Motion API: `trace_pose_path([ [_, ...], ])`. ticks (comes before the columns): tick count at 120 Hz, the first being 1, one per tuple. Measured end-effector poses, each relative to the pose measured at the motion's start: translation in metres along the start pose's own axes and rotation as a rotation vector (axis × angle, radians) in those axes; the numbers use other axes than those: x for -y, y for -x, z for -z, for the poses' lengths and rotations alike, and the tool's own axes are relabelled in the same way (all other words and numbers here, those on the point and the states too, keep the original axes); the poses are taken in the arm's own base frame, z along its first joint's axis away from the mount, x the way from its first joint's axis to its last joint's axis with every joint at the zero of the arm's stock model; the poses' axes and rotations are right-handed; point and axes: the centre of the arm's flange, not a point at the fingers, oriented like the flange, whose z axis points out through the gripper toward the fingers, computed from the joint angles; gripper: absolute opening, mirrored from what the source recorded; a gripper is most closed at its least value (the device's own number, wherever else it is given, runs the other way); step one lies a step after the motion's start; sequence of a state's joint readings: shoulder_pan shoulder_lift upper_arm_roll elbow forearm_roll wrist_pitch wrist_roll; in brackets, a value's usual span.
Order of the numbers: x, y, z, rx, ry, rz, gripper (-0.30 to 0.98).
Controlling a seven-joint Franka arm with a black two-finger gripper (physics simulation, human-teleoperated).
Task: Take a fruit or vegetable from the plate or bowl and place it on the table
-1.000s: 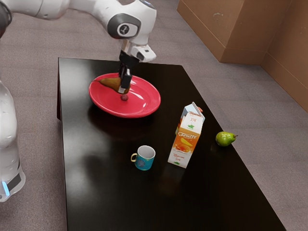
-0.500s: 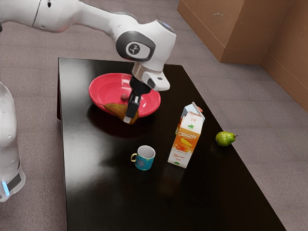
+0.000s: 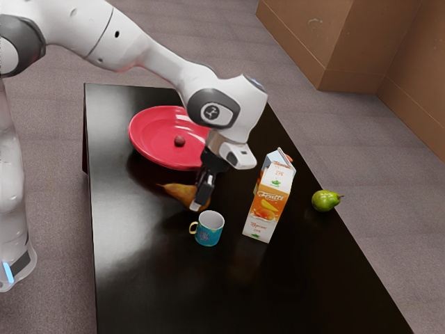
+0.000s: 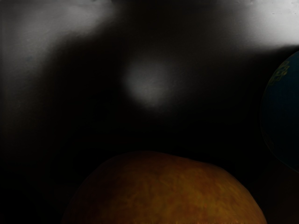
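At the exterior view's left, the dark table (image 3: 132, 264) offers open surface beyond the mug's handle side, the sort of ground that suits a careful set-down. The red plate (image 3: 151, 139) lies next along, with a small round fruit (image 3: 179, 141) on it. The brown pear (image 3: 176, 193) is out of the plate, between it and the mug, its narrow stem end pointing to the exterior view's left; whether its underside meets the tabletop, I cannot tell. My gripper (image 3: 197, 203) pinches that pear by its broad end, fingers closed in on its sides. The step in hand looks like the lowering, with the task nearly done: best to come down slowly and straight, feel the pear take the table's support along its body, and only then part the fingers evenly, since a round fruit let go early could drop and roll. Just beside the gripper stands the teal mug (image 3: 206, 234), near enough that a widening finger or a rolling pear could knock it, so a slight shift away from it before release would be wise. Further right, the juice carton (image 3: 267, 209) stands tall, so the retreat should go straight up; the green pear (image 3: 324, 201) sits well apart, beyond the carton.
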State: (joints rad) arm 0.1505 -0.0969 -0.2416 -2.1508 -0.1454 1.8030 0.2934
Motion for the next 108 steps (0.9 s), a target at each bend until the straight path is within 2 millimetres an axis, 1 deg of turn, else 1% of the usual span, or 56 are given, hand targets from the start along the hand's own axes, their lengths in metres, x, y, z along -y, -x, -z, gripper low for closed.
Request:
trace_pose_path([
  [11,0.001,-0.002,0.0,-0.016,0.0,0.004,0.44],
  [24,0.001,-0.003,0.001,-0.027,0.001,0.006,0.56],
  [33,0.001,-0.004,0.003,-0.032,0.0,0.005,0.61],
  [49,-0.003,0.001,0.014,-0.05,-0.01,0.002,0.65],
  [61,-0.01,0.012,0.033,-0.069,-0.026,-0.001,0.67],
  [73,-0.02,0.028,0.057,-0.094,-0.046,-0.005,0.67],
  [89,-0.032,0.042,0.092,-0.129,-0.064,-0.016,0.68],
  [108,-0.043,0.057,0.119,-0.146,-0.078,-0.022,0.68],
])
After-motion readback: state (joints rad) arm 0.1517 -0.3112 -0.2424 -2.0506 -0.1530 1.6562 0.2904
